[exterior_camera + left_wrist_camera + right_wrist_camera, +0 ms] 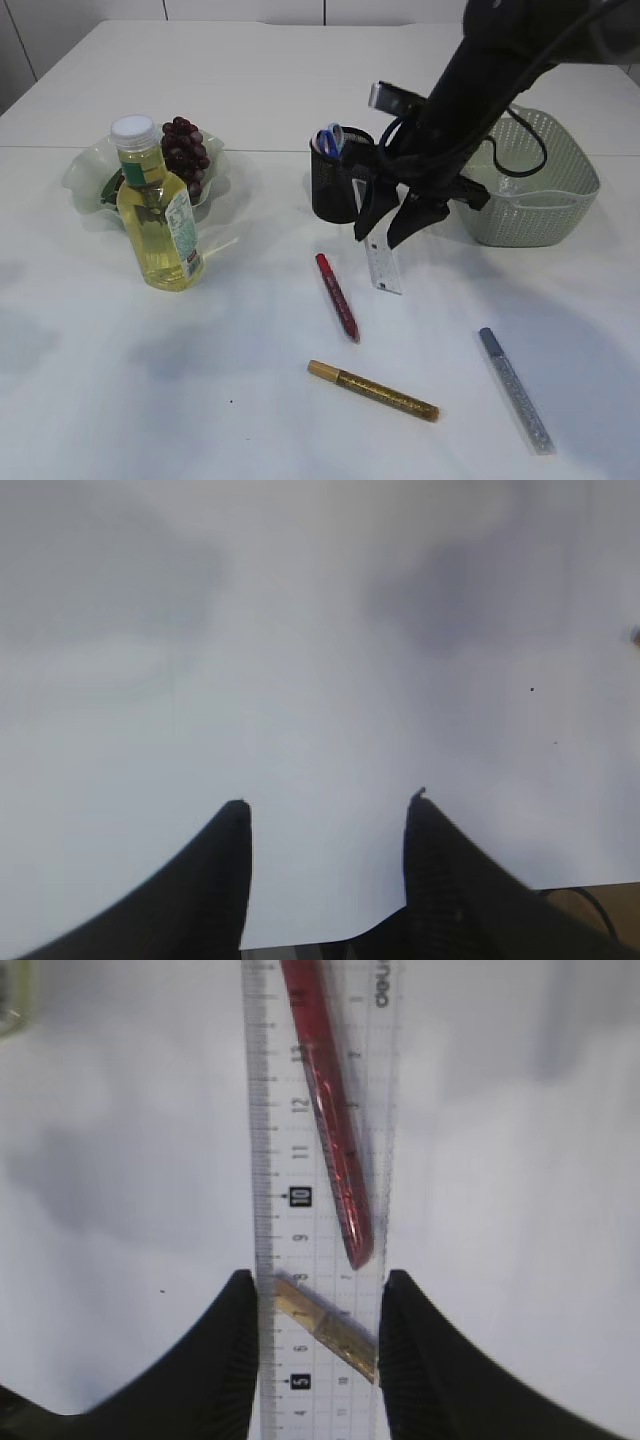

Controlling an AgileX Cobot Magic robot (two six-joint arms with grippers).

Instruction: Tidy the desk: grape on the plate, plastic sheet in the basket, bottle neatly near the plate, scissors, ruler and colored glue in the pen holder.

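Evidently the right gripper (318, 1290) has its jaws clenched on the transparent plastic ruler (320, 1160), edge-gripped near the black mesh pen holder (338, 182); left gripper (325, 815) jaws released, idle above the bench (300, 630).

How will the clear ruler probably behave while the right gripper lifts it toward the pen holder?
The ruler looks thin, flat and probably light; the red pen shows through it. Held edge to edge in the right gripper, it may bow slightly. Its smooth plastic edges could slip or pivot between the fingers. It hangs long below the grip, so it might swing before reaching the pen holder.
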